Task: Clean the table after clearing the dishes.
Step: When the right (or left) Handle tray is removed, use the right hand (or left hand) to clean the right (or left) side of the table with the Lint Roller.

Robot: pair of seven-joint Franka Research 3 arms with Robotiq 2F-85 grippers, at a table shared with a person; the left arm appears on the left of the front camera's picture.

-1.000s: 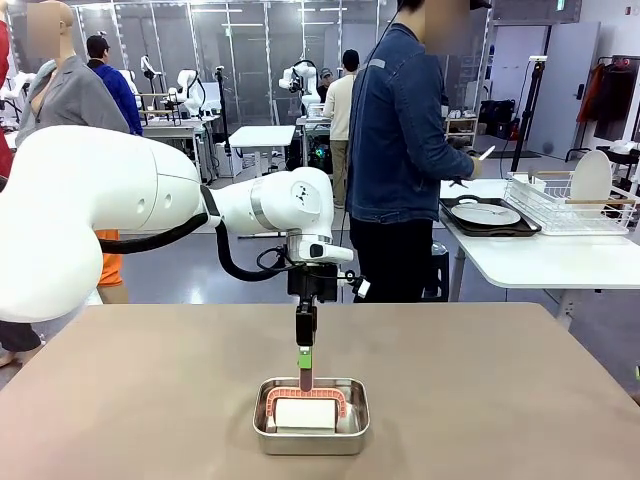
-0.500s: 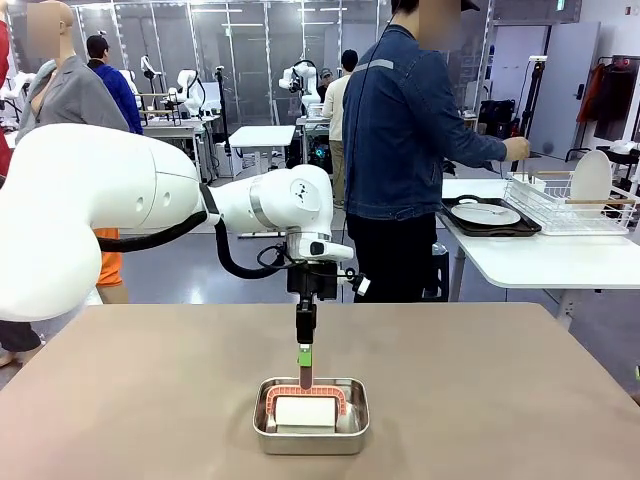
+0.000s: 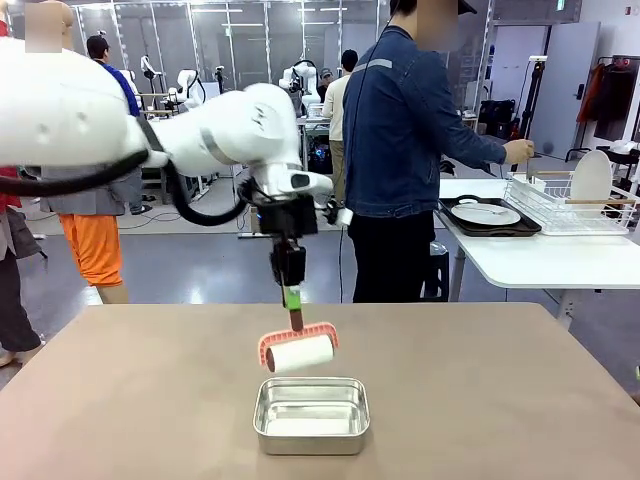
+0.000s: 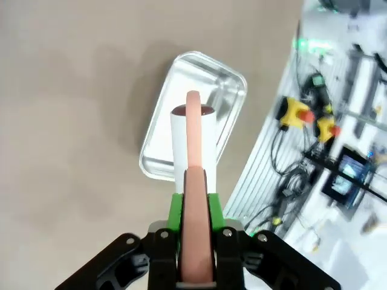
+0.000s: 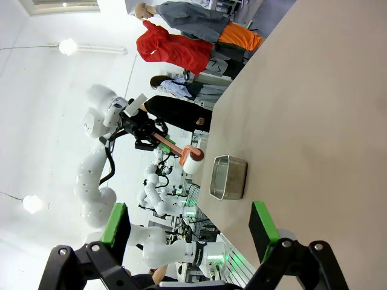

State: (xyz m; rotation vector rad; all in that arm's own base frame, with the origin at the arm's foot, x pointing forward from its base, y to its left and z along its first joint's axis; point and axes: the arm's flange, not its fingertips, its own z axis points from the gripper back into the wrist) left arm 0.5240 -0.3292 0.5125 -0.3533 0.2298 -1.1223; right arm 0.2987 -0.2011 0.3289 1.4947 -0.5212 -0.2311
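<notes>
My left gripper [image 3: 293,298] is shut on the pink handle of a cleaning roller [image 3: 298,352], whose white roll hangs just above a small steel pan [image 3: 312,415] on the beige table [image 3: 150,400]. In the left wrist view the green pads [image 4: 175,208] clamp the handle, with the roller [image 4: 192,136] over the pan [image 4: 227,90]. My right gripper [image 5: 188,232] stands open and holds nothing, off to the side of the table [image 5: 302,121], looking across at the pan [image 5: 228,177] and roller [image 5: 192,162]. One of the dishes [image 3: 486,214], a white plate on a dark tray, lies on the white side table.
A person in a denim jacket [image 3: 400,130] stands at the far edge, turned right, one hand at a white dish rack [image 3: 565,205] holding an upright plate [image 3: 592,175]. The white side table [image 3: 540,260] stands at the back right.
My left gripper has risen and shifted slightly left, lifting the roller out of the pan, which now shows nothing in it. The person's hand has moved from over the tray to the rack.
</notes>
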